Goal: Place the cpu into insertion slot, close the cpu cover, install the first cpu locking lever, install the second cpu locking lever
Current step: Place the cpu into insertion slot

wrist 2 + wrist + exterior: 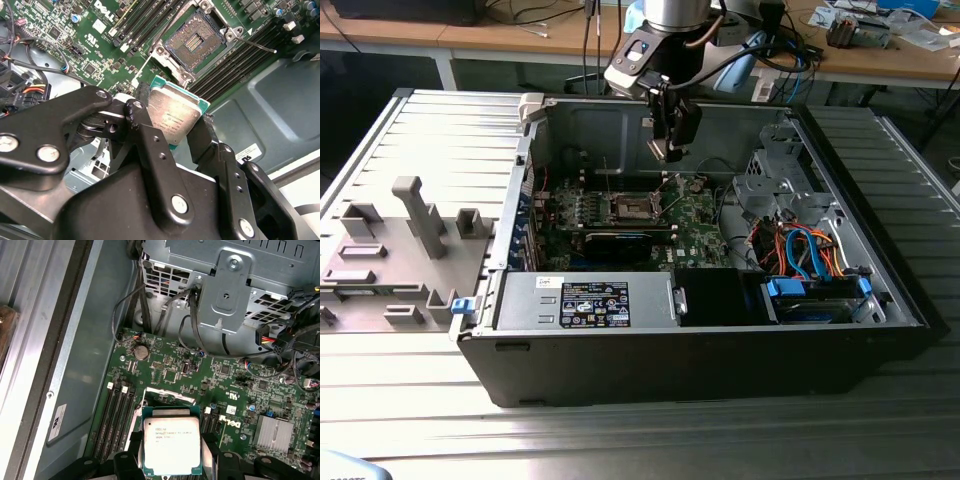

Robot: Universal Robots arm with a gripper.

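The black two-fingered claw point(672, 152) is clenched on the cpu point(172, 119) point(171, 446), a small flat square chip with a dull silver-grey metal top. It holds the chip by two opposite edges, in the air above the green motherboard point(702, 228). The board sits inside the open black computer case point(720, 350), which lies on the ribbed grey metal surface point(620, 440).

The insertion slot point(196, 42), a small square socket with a dark centre and a silvery rim, is uncovered and empty. It is near the chip but apart from it. Beside the slot a thin metal lever rod point(260, 46) sticks out free.

I judge the chip to be light and stiff, but fragile. The contacts on its underside and the pins of the socket are easily damaged, and the smooth metal top is slippery. A hold on the edges only seems the right one, with gentle, flat handling and no pressing.
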